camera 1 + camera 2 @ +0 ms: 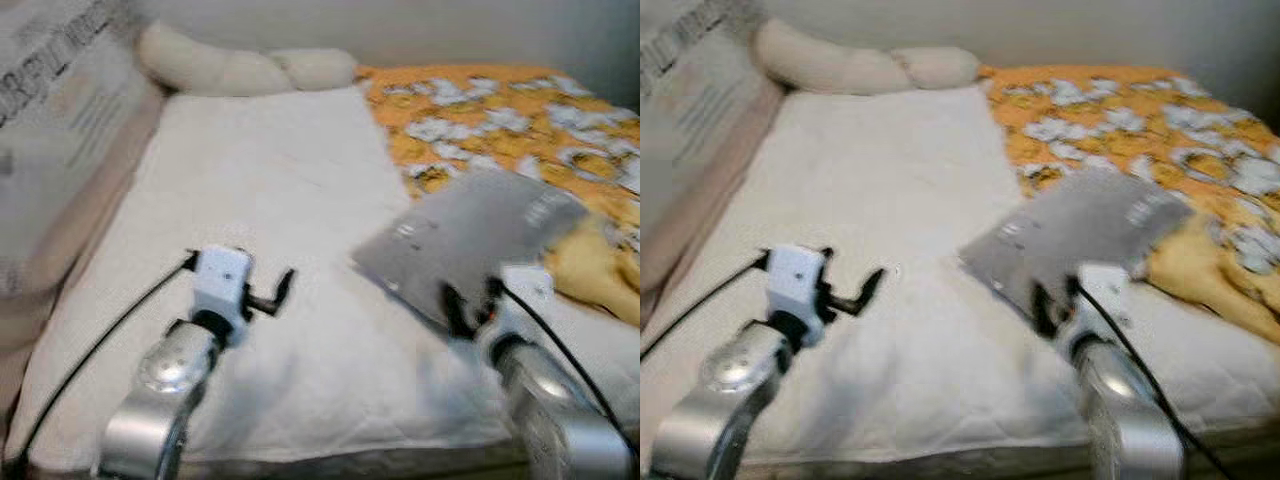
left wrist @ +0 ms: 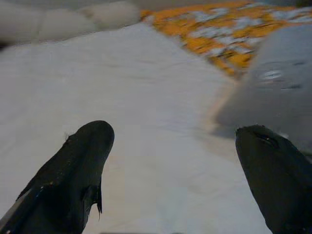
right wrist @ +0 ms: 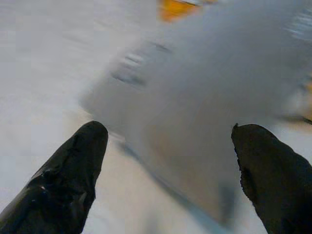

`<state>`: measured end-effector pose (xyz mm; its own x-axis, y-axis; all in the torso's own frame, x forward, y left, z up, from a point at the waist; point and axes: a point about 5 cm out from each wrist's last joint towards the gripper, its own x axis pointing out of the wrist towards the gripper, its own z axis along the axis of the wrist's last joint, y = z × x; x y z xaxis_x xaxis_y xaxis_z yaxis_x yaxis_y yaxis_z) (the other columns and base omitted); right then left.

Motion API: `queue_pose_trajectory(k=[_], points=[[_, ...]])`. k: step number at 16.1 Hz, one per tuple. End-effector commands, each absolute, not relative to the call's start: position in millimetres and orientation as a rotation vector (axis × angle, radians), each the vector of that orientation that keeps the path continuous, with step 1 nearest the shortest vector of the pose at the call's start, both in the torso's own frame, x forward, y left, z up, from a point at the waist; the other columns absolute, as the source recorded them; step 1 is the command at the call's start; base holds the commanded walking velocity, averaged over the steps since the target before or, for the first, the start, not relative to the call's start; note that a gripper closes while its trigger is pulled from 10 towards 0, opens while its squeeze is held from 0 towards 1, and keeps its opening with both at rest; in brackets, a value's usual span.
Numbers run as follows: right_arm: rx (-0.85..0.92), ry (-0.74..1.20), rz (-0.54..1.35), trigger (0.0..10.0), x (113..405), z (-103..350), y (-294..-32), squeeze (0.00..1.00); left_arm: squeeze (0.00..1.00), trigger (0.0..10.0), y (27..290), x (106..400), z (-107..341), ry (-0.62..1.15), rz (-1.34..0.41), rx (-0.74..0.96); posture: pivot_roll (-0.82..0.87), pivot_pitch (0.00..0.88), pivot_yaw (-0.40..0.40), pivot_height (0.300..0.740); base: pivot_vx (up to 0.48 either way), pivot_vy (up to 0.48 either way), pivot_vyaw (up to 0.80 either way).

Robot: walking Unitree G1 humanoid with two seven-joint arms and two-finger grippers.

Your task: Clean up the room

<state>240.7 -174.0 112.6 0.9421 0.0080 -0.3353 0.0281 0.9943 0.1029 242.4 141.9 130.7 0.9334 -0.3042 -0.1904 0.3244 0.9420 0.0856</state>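
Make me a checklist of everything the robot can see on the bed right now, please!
Surface: white quilted mattress, bare across its middle.
Job's things: flat grey cushion lying on the mattress at the edge of the orange flowered blanket; picture blurred, so its details are unclear.
Clutter: cream pillows at the far end of the bed.
Grippers: left gripper open over bare mattress, holding nothing; right gripper open, its fingers either side of the cushion's near edge; contact cannot be told.
Cables: black cable along the left arm; another along the right arm.
Surroundings: printed fabric beside the bed on the robot's left; pale wall behind.
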Motion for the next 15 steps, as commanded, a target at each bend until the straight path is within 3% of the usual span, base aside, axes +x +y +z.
queue_pose_trajectory(k=[1, 5, 6, 9, 12, 15], points=[[0.162, 0.317, -0.063, 10.0, 246.5, 115.0, -186.1, 1.00, 0.00, 10.0, 138.9, 242.6, 131.5, 0.182, -0.339, 0.118, 0.02, 0.000, -0.021, 0.740, 0.000, 0.000, 0.00], [0.199, 0.297, -0.101, 10.0, 281.9, 111.0, -206.6, 1.00, 0.00, 10.0, 133.8, 243.5, 130.6, 0.206, -0.450, 0.117, 0.03, 0.000, -0.012, 0.740, 0.000, 0.000, 0.00], [0.199, 0.298, -0.103, 10.0, 284.6, 110.1, -208.1, 1.00, 1.00, 10.0, 133.3, 243.6, 130.7, 0.209, -0.462, 0.111, 0.03, 0.000, -0.012, 0.740, 0.000, 0.000, 0.00], [0.192, 0.304, -0.196, 10.0, 312.7, 102.9, -239.2, 1.00, 1.00, 10.0, 132.8, 246.6, 132.8, 0.225, -0.520, 0.111, 0.04, 0.000, -0.001, 0.740, 0.000, 0.000, 0.00], [0.292, 0.352, -0.299, 10.0, 330.0, 89.3, -266.4, 1.00, 1.00, 10.0, 128.4, 249.6, 134.0, 0.238, -0.570, 0.112, 0.04, 0.000, 0.022, 0.740, 0.000, 0.000, 0.00], [0.428, 0.361, -0.284, 10.0, 339.9, 87.9, -268.9, 1.00, 1.00, 10.0, 132.8, 248.9, 135.9, 0.253, -0.561, 0.136, 0.05, 0.000, 0.029, 0.740, 0.000, 0.000, 0.00]])
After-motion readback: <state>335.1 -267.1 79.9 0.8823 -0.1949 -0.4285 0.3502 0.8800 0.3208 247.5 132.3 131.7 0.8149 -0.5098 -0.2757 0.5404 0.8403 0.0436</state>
